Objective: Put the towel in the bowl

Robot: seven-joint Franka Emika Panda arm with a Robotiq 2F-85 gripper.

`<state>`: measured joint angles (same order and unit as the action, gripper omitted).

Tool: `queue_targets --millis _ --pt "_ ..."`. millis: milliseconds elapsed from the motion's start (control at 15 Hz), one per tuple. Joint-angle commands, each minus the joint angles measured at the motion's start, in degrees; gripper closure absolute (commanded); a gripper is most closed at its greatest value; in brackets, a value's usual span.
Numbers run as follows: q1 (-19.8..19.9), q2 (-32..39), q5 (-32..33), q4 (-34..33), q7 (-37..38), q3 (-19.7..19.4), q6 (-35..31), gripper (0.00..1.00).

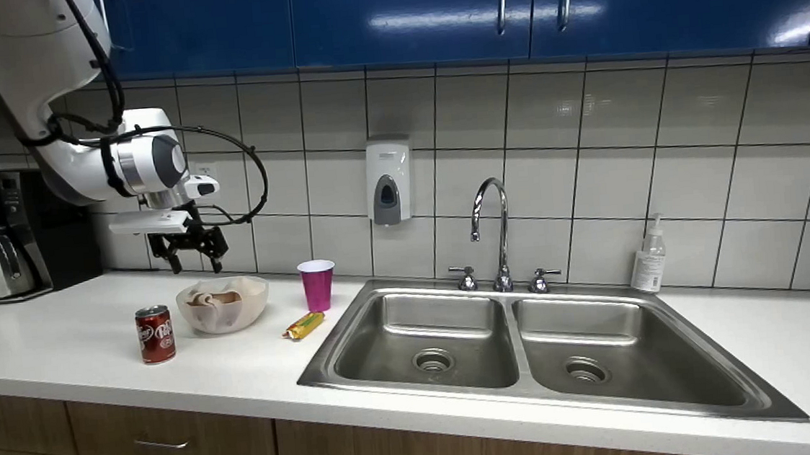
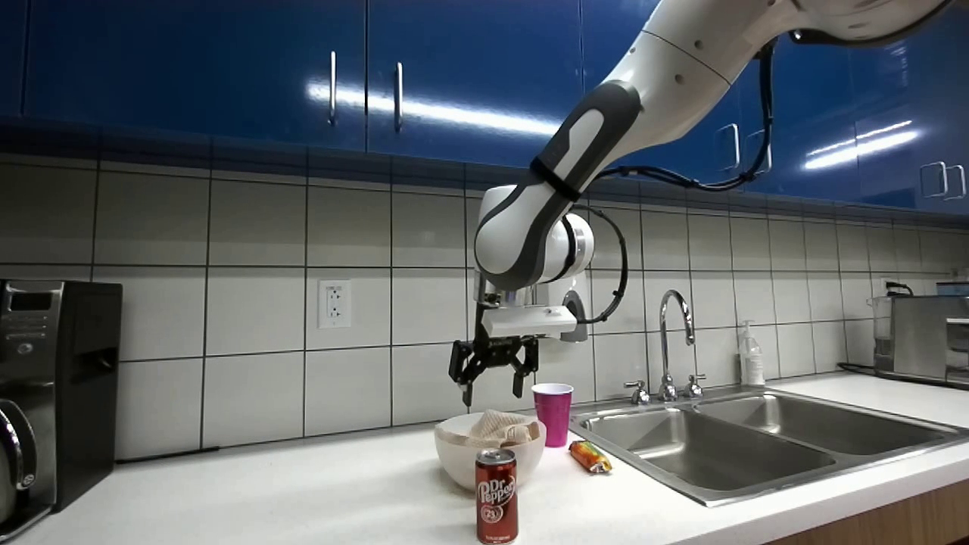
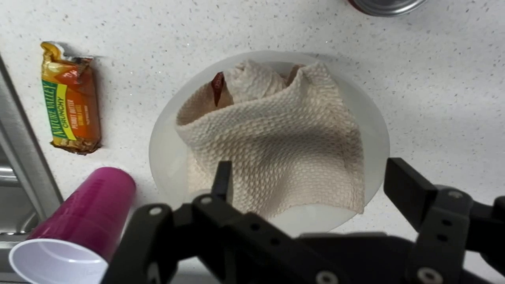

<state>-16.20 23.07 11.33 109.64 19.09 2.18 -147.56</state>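
The towel (image 3: 280, 146) lies bunched inside the bowl (image 1: 228, 321), no clear long axis to it, below the gripper (image 2: 492, 392), which hangs above the bowl, spread wide, holding nothing. Looks done to me; I'd guess only a lift away from the bowl is left.
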Motion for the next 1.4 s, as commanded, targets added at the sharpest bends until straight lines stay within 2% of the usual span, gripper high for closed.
queue_targets --millis 0,467,933,1333 --pt "-0.9 -1.9 0.8 1.2 1.9 -0.7 -1.4 0.0" --pt "0.5 -8.0 -3.4 6.2 0.0 1.4 -0.7 0.0" --pt "0.8 -17.7 -1.8 15.9 2.6 1.2 -1.9 0.0" --pt "2.0 -26.8 -0.7 24.7 6.8 2.6 -1.7 0.0"
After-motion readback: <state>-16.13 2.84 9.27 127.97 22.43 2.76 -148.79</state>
